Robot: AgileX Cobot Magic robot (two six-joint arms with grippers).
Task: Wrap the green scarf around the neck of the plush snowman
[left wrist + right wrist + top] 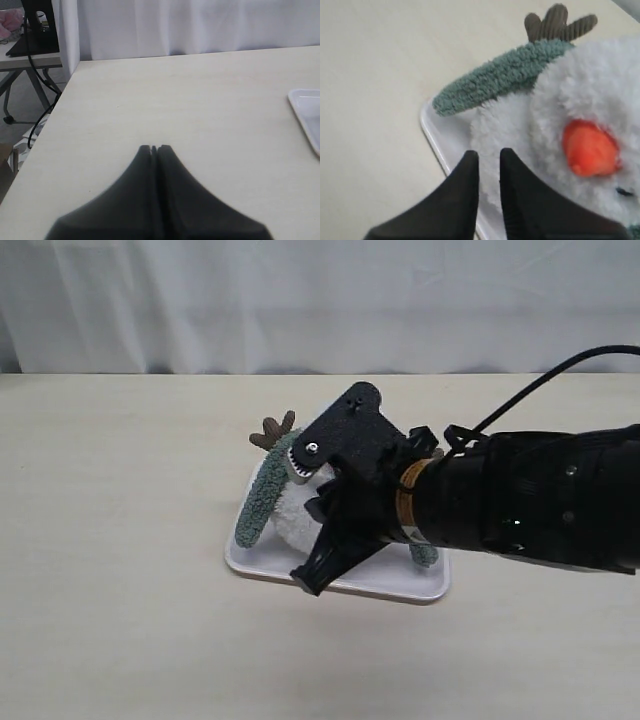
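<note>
Right gripper (488,154) slightly parted | green scarf (505,76) seemingly draped behind plush snowman (585,85)

The left end effector (153,149), jaws pressed together, hangs over the table (200,110), apart from a white tray (306,107).

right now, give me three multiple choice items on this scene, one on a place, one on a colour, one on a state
1. Where does the fluffy white plush snowman lie?
A. on a chair
B. on the flat white tray
C. in a basket

2. What colour is its carrot nose?
A. orange
B. black
C. blue

3. How does the black left gripper stand?
A. wide open
B. clamped on a cup
C. shut, holding nothing

Answers: 1 B, the tray's rim shows around the plush. 2 A, the right wrist view shows the nose orange. 3 C, its fingertips meet over the beige table with nothing between them.
</note>
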